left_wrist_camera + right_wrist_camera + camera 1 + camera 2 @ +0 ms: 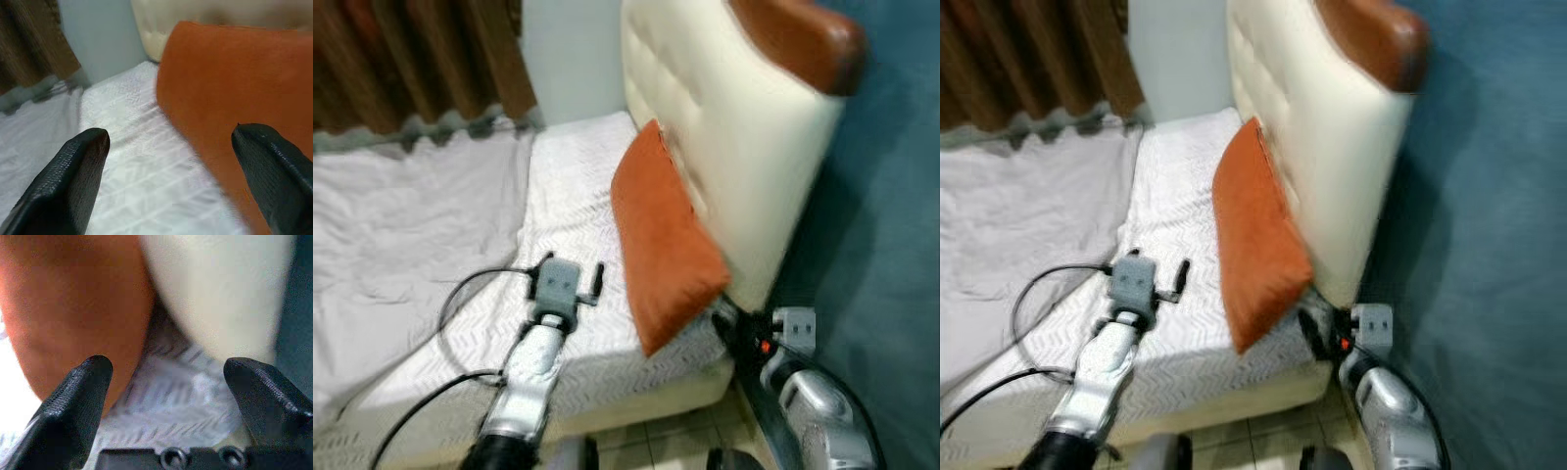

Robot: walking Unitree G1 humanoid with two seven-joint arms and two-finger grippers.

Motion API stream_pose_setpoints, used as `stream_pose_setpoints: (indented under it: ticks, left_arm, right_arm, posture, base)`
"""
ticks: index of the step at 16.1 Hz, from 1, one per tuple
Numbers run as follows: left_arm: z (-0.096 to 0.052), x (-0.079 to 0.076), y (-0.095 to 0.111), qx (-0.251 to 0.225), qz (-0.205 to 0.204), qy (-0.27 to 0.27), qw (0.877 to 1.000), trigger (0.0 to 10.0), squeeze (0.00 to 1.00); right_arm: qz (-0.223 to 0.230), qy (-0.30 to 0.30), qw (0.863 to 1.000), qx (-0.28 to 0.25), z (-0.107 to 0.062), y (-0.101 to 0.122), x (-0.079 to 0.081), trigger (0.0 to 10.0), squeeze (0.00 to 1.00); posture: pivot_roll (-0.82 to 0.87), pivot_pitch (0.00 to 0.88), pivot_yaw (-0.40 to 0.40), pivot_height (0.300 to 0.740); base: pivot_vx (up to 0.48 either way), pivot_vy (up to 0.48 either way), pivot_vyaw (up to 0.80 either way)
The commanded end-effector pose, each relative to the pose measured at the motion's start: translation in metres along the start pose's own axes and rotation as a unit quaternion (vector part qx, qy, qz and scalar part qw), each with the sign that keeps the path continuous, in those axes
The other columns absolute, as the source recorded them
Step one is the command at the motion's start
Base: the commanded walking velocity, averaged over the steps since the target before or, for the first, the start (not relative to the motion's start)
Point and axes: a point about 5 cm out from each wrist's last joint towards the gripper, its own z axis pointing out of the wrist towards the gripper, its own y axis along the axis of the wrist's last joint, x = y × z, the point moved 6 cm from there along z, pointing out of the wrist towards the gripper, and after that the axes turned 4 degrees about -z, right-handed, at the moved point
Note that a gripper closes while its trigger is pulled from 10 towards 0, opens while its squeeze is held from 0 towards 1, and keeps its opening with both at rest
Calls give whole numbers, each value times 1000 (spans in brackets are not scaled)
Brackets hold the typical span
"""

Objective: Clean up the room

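An orange pillow (661, 235) leans upright against the cream padded headboard (734, 127) at the head of the bed (573, 186). My left gripper (568, 266) hovers low over the patterned white sheet, just left of the pillow's lower half. In the left wrist view its fingers (73, 171) stand open, with the pillow (225, 88) ahead beside one of them. My right gripper (729, 328) is at the bed's near corner, just right of the pillow's lower end. It is open too (166, 367), facing the pillow (73, 308) and the headboard (220, 293), holding nothing.
A crumpled white blanket (401, 225) covers the bed's left part. Brown curtains (411, 59) hang behind it. A blue wall (891, 245) runs close along the right of the headboard. Tiled floor (651, 431) shows below the bed's edge. Black cables (460, 294) trail from my left arm.
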Motion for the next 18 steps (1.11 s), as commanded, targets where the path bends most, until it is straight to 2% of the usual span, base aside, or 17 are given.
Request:
stream_pose_setpoints:
  ticks: [1, 5, 6, 7, 8, 10, 12, 16, 18]
  left_arm:
    - [2, 6, 0, 4, 9, 7, 1000, 10000, 0]
    - [-1, 14, -4, 7, 12, 33, 999, 10000, 0]
    - [-2, 15, -4, 7, 7, 35, 999, 10000, 0]
    - [-2, 18, -4, 7, 5, 44, 999, 10000, 0]
    - [-2, 21, -4, 6, 14, 48, 999, 10000, 0]
    - [-2, 24, -5, 8, 21, 52, 998, 10000, 0]
    - [-1, 34, -5, 8, 26, 67, 997, 10000, 0]
    - [-1, 38, -4, 9, 28, 73, 997, 10000, 0]
    - [-1, 40, -5, 10, 30, 76, 997, 10000, 0]
  right_arm:
    - [2, 6, 1000, 1, 3, 1, 3, 10000, 0]
    - [6, 28, 1000, 2, 10, 7, 9, 10000, 0]
    - [24, 62, 998, 0, 10, 8, 21, 10000, 0]
    - [37, 117, 992, 9, 11, 7, 44, 10000, 0]
    - [31, 149, 988, 16, 14, 5, 58, 10000, 0]
    - [22, 142, 990, 15, 23, 7, 61, 10000, 0]
    - [13, 123, 992, 11, 34, 11, 58, 10000, 0]
    - [24, 114, 993, 18, 51, 15, 67, 10000, 0]
    - [30, 77, 996, 23, 60, 16, 61, 10000, 0]
  posture:
    - [-61, 0, 55, 615]
    - [-42, 1, 38, 615]
    - [-37, 7, 37, 615]
    - [-34, 10, 36, 615]
    - [-31, 12, 36, 615]
    - [-25, 17, 34, 615]
    - [-17, 21, 32, 615]
    - [0, 25, 33, 615]
    - [10, 28, 33, 615]
  base:
    - [0, 0, 0]
    - [0, 0, 497]
    - [0, 0, 0]
    - [0, 0, 0]
    - [0, 0, 0]
    - [0, 0, 0]
    - [0, 0, 0]
    - [0, 0, 0]
    - [0, 0, 0]
